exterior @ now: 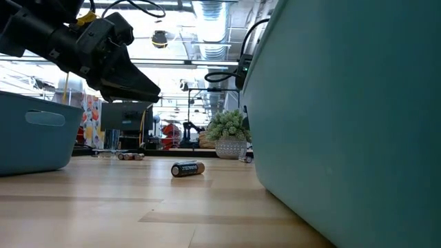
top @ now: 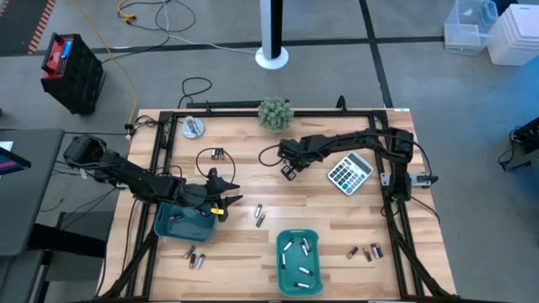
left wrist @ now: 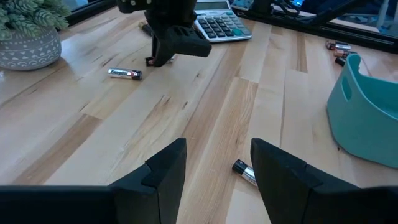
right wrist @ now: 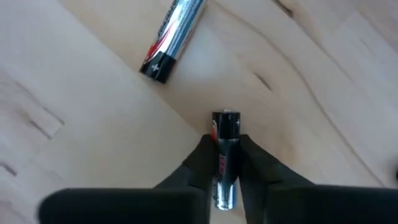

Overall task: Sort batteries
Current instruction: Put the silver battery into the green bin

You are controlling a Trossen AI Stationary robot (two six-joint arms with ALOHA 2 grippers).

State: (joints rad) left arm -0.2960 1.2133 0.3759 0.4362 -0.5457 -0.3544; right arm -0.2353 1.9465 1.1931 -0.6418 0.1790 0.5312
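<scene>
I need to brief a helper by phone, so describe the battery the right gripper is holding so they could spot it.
Find the grey calculator on the table's right half. Just to its left, past the right gripper, is the battery: a silvery cell with a dark end, clamped between the fingers, unlike the loose battery lying free on the wood nearby.

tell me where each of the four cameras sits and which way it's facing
High view: overhead, straight down on the wooden table; both arms show.
Low view: at tabletop height beside a teal tray, looking across at a battery; left gripper overhead.
Left wrist view: past its open fingers across the table to the calculator.
Right wrist view: down on the held battery between its fingers.
Shared: the potted plant appears in high, low and left wrist views.
</scene>
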